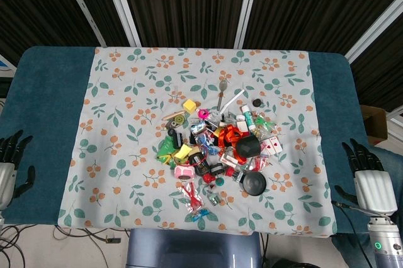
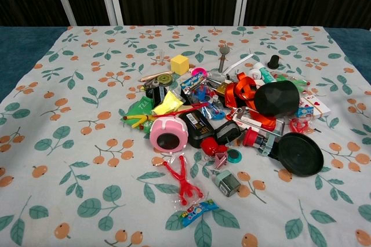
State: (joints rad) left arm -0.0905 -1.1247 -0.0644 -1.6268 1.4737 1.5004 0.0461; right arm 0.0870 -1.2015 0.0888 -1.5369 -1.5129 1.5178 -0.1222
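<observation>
At nine o'clock in the head view, over the bare teal edge of the tabletop [image 1: 50, 92], the left hand [image 1: 11, 164] is seen with its fingers spread and nothing held. At three o'clock, low in the same view, the right hand [image 1: 368, 180] is likewise held with fingers apart and empty, beside the edge of the floral cloth [image 1: 126, 92]. Both hands are kept well apart from the heap of small things [image 1: 217, 148] that is piled at the middle of the cloth, slightly toward four o'clock.

Within the heap, a yellow cube [image 2: 179, 63] is placed at its twelve o'clock side, with a metal spoon [image 2: 223, 55] just toward one o'clock of it. A pink round case [image 2: 168, 134] is set at the seven o'clock side, touching a black box [image 2: 200, 128]. A black disc [image 2: 299, 154] is laid at the four o'clock edge, and an orange ribbon [image 2: 243, 93] is tangled near the middle beside a black faceted lid [image 2: 278, 97]. A red stretchy figure [image 2: 182, 180] is spread at six o'clock, just apart from the pile, with a blue wrapped sweet [image 2: 197, 211] beyond it.
</observation>
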